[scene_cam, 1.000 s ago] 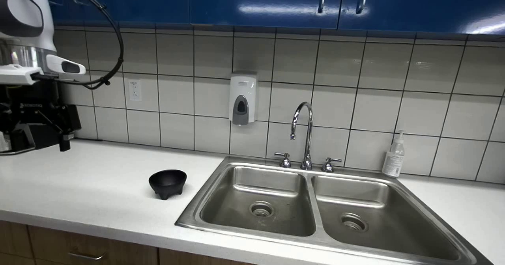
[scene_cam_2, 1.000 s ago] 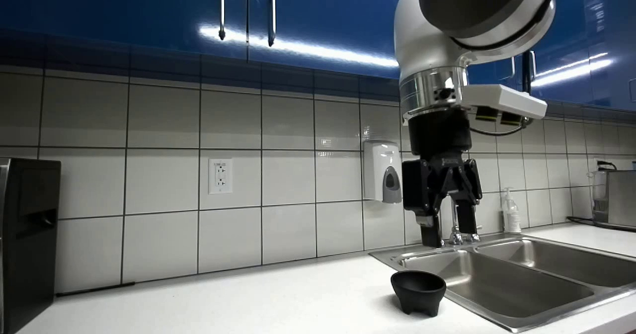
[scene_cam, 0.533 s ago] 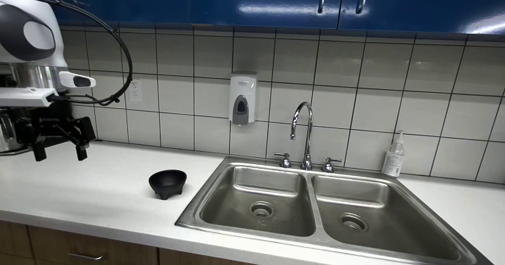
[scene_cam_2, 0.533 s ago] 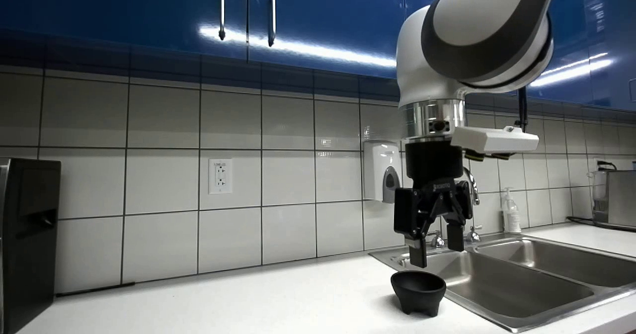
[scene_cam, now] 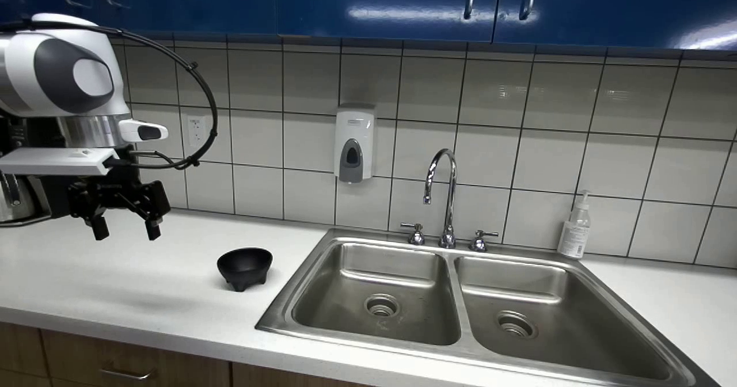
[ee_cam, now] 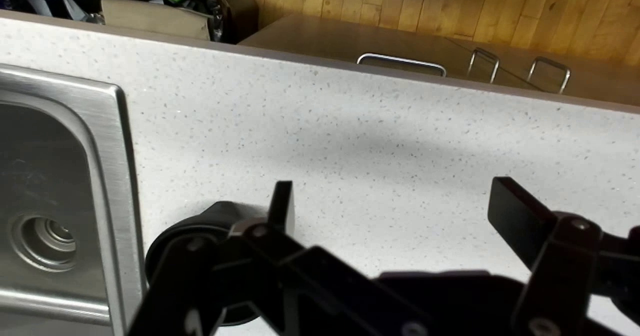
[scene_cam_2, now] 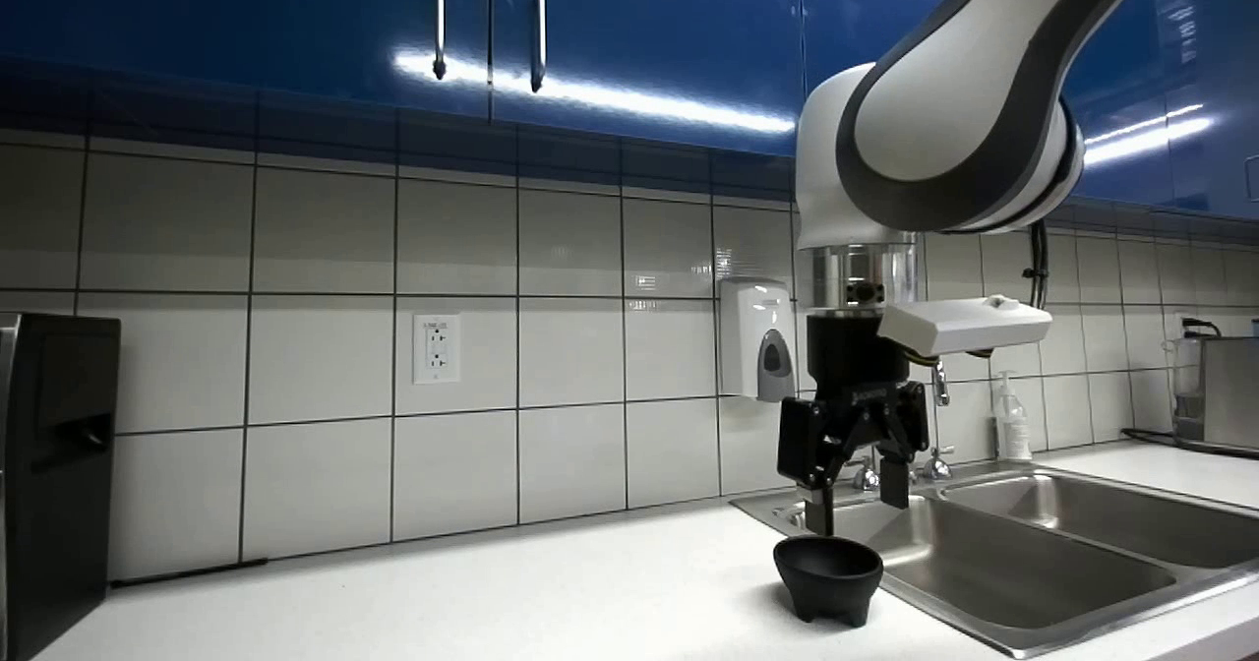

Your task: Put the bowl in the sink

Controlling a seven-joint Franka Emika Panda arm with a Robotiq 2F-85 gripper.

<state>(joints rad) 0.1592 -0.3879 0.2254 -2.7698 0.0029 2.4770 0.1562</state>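
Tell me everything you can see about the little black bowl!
The bowl is small, black and dull rather than shiny, with a round open top, curved sides and stubby feet underneath. I can't tell what it's made of. It stands upright on the white countertop, beside the sink but not in it. Only the countertop touches it: the open pincer is apart from it. Its inside looks too dark to tell what's at the bottom.
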